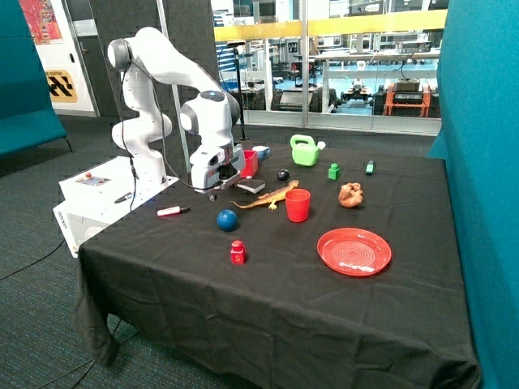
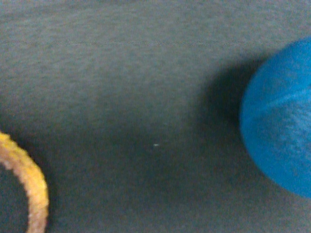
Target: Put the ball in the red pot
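Note:
The dark blue ball (image 1: 226,219) rests on the black cloth, just in front of the gripper (image 1: 216,193), which hangs low over the table and holds nothing I can see. The wrist view catches the ball (image 2: 279,119) at the picture's edge, with bare cloth in the middle. The red pot (image 1: 249,162), a square red box, stands behind the gripper and is partly hidden by the arm's hand.
Beside the gripper lie an orange toy lizard (image 1: 268,196), whose curved tail (image 2: 29,179) shows in the wrist view, and a red cup (image 1: 298,204). Around them are a small red block (image 1: 237,252), a red plate (image 1: 353,251), a marker (image 1: 172,211) and a green watering can (image 1: 305,150).

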`<state>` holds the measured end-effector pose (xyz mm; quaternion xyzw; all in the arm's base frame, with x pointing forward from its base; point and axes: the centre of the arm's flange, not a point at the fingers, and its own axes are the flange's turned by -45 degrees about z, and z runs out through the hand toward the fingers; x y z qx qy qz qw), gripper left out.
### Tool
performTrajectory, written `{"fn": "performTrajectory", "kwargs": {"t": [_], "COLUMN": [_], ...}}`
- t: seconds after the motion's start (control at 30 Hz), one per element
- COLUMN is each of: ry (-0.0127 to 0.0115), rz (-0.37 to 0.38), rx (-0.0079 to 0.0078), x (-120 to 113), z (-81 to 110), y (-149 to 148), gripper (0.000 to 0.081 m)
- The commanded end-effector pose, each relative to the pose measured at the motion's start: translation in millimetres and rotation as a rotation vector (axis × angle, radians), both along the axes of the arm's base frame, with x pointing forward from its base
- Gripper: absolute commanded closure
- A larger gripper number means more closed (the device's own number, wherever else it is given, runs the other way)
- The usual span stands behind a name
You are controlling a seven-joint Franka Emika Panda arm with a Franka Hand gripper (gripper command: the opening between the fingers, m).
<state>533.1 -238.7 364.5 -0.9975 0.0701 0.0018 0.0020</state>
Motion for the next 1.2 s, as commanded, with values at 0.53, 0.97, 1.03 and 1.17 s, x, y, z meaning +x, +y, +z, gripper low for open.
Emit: {"fn": "performTrajectory", "kwargs": {"t": [0.53, 0.97, 1.03, 1.17], "ry": [-0.0028, -0.0028, -0.0028, -0.0028], "rz": [-0.220, -0.214, -0.215, -0.214], "rx": [-0.0047, -0.0047, -0.0047, -0.0047], "x": [-31.1, -17.2, -14.6, -9.6], "z": [-11.8, -20.2, -21.5, -24.3], "y": [-31.4, -32.6, -34.9, -39.7], "gripper": [0.0045, 0.0045, 0.0046, 0.0050]}}
